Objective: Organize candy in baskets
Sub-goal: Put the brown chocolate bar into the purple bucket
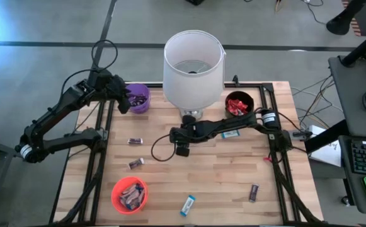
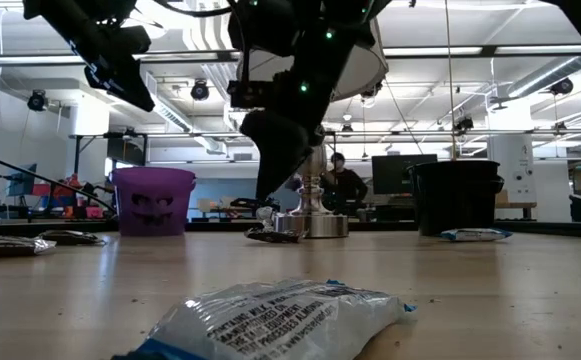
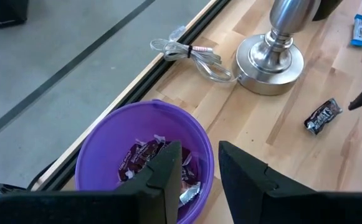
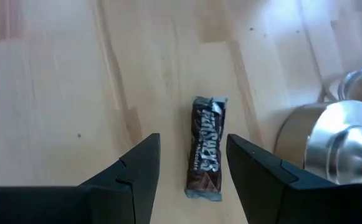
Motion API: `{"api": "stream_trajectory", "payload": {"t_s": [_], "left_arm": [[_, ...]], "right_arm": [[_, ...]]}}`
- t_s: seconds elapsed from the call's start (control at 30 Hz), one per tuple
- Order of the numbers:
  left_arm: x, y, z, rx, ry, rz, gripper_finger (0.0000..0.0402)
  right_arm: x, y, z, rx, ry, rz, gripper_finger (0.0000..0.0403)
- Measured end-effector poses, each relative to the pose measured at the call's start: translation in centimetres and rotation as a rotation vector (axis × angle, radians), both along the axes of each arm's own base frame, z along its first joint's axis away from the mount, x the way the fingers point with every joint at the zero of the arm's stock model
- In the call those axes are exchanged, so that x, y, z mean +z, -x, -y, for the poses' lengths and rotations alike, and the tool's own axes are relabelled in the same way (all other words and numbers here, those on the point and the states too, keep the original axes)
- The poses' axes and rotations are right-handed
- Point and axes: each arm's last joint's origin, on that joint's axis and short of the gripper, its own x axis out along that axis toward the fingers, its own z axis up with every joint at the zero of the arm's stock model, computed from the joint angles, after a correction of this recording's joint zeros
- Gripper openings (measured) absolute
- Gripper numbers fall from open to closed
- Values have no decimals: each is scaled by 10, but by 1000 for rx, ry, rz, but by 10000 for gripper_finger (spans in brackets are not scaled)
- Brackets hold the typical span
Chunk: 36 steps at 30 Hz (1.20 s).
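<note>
Surface (image 1: 220, 183): wooden, with loose candy scattered on it.
Lampshade (image 1: 194, 62): white, on a metal base at the far edge.
Purple basket (image 3: 109, 146): dark bars inside.
Left gripper (image 3: 199, 168): above the purple basket, fingers slightly apart, holding nothing.
Right gripper (image 4: 190, 171): partly open, straddling a dark brown bar (image 4: 207, 147) lying beside the lamp base.

White lampshade (image 1: 193, 63) on metal lamp base (image 3: 270, 57), coiled cord (image 3: 190, 52), wooden table (image 1: 214, 183), seated person (image 2: 342, 186)
</note>
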Motion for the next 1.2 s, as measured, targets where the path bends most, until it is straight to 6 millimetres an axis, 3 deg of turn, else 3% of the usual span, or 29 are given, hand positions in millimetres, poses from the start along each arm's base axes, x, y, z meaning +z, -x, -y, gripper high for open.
{"api": "stream_trajectory", "payload": {"t_s": [0.17,0.57,1.2], "left_arm": [[0,0,0,0,0,0,88],[0,0,0,1,4,-4,88],[-1,0,0,0,7,-7,88]], "right_arm": [[-10,1,5,66,-58,-2,176],[-14,3,23,-11,-56,3,176],[-45,17,44,-70,-152,-14,176]]}}
